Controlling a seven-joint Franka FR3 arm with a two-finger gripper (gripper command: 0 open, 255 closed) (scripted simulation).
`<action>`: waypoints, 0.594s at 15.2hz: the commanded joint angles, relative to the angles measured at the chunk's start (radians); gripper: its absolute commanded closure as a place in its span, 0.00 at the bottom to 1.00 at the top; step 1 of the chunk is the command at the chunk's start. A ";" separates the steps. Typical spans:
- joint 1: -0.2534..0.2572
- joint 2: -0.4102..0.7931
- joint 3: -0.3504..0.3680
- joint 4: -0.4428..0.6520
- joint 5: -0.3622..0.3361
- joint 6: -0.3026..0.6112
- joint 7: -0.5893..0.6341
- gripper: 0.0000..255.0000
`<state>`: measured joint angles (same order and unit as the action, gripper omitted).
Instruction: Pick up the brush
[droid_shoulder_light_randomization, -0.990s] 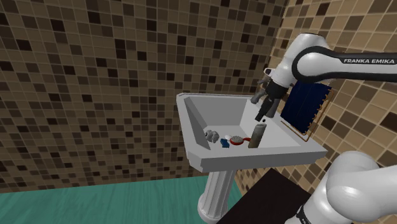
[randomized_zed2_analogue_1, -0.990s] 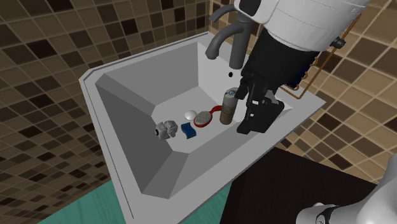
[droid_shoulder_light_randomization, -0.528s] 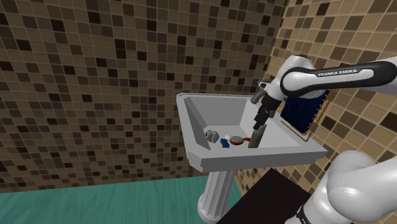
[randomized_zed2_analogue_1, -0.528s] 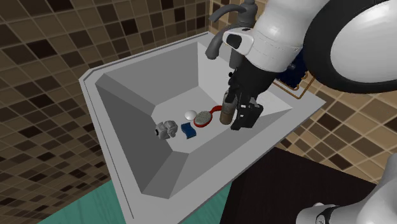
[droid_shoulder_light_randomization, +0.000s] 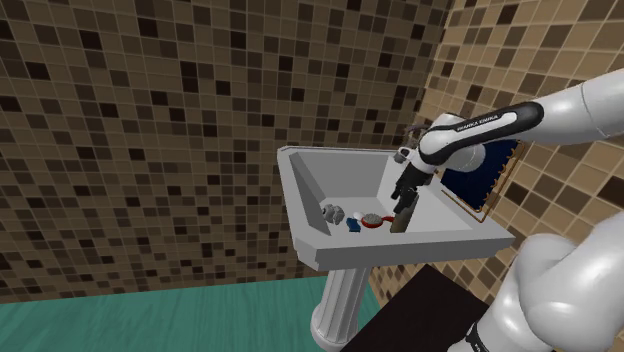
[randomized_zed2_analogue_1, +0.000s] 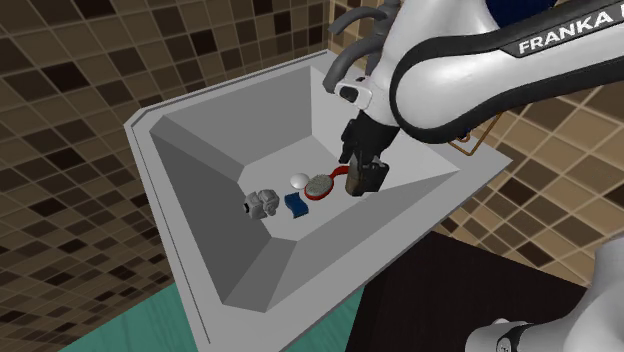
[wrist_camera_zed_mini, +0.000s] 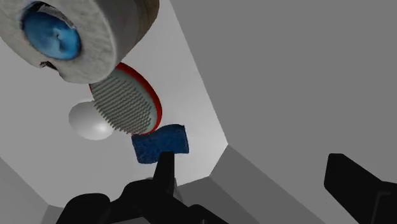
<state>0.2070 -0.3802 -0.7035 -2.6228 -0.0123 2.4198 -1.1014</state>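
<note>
Brush (wrist_camera_zed_mini: 127, 105) just ahead of hand (wrist_camera_zed_mini: 257, 180)

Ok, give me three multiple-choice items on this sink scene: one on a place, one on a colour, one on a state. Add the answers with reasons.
1. Where does the blue block lie?
A. In the basin of the sink, beside the brush
B. On the sink's rim
C. Outside the sink

2. What colour is the brush's rim?
A. Green
B. Red
C. Yellow

3. How is the gripper?
A. Shut on the brush
B. Shut on the blue block
C. Open, holding nothing

Answers:
1 A: the wrist view shows it on the basin's bottom, right by the brush head.
2 B: a red edge runs round the grey bristles.
3 C: the black fingers stand apart with nothing between them.
</note>
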 joint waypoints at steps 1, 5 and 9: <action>0.070 0.095 -0.085 0.034 0.076 0.047 -0.132 0.00; 0.243 0.351 -0.265 0.137 0.404 0.077 -0.499 0.00; 0.159 0.652 -0.197 0.287 0.773 -0.011 -0.865 0.00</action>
<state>0.3950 0.2016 -0.9261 -2.3723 0.6713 2.4282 -1.8750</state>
